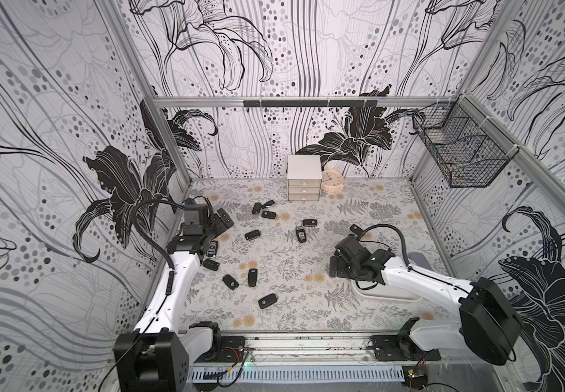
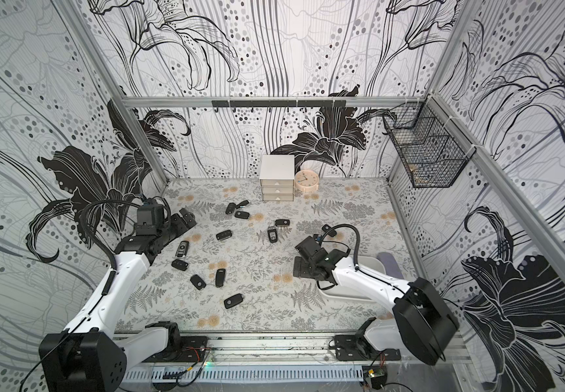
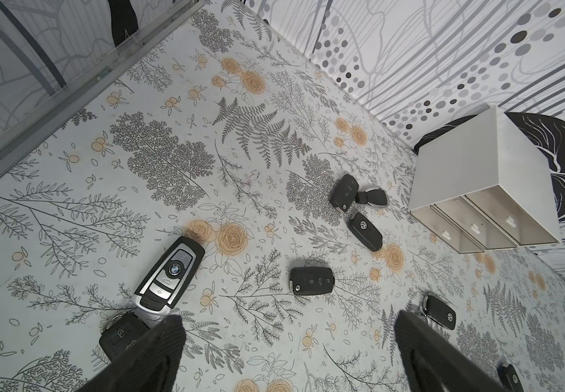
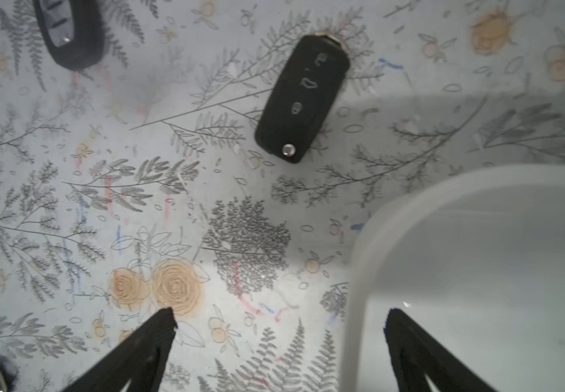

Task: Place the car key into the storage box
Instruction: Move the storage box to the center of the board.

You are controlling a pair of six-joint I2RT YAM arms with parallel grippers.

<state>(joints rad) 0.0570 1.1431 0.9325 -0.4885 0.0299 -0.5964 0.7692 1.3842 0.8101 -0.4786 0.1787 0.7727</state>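
The box (image 1: 389, 296) sits near right, with my right gripper (image 4: 279, 315) wide and empty astride its rim. My left gripper (image 3: 289, 319), at the left, is wide and empty too. Reaching for the flat key (image 4: 303, 98) near that rim, I could clip the box or skid the key away.

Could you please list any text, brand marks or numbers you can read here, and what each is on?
"BMW" roundel, on the silver key fob.
"VW" badge, on a black key fob.
Numerals on the clock and drawer labels on the cabinet: too small to read.
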